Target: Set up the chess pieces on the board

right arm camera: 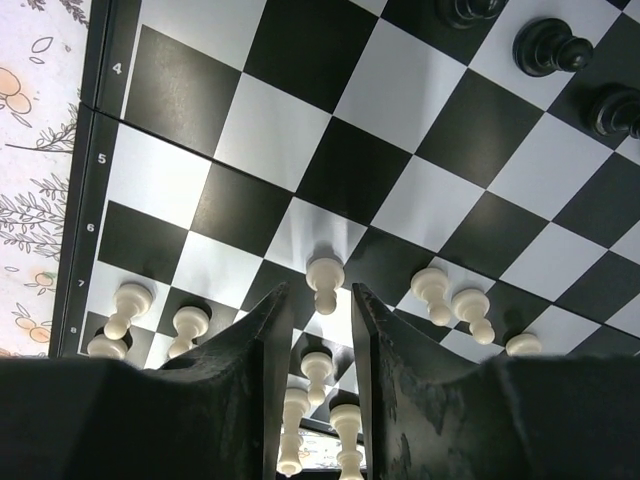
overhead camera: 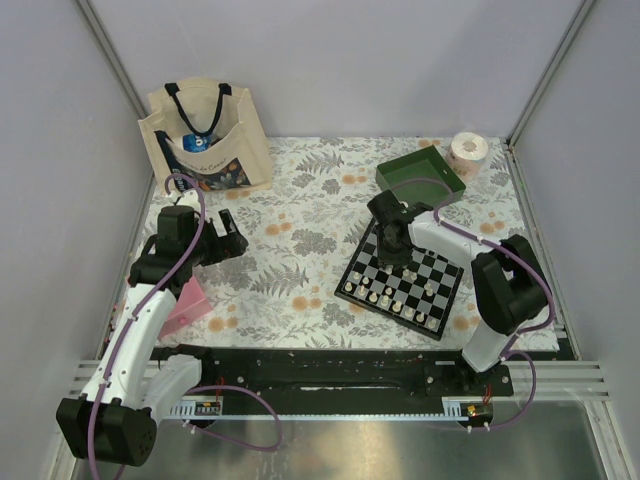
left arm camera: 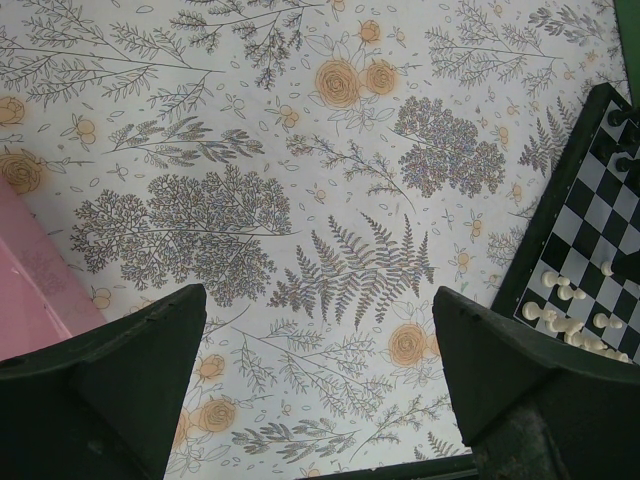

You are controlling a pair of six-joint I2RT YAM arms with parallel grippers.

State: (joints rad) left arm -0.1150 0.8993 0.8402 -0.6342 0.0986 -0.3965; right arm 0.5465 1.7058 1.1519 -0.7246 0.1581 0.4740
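floral tablecloth (overhead camera: 300, 250) between pale walls (overhead camera: 350, 60); left gripper (left arm camera: 318, 293) gapes wide; right gripper (right arm camera: 320, 290) straddles 1 white pawn (right arm camera: 325, 272), grip unclear.

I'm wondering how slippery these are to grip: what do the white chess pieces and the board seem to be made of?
The white chess pieces look like moulded plastic, smooth and slightly glossy: soft highlights sit on their rounded heads. The board looks like hard plastic or laminated card, semi-gloss: its squares carry a pale sheen. Neither is certain.
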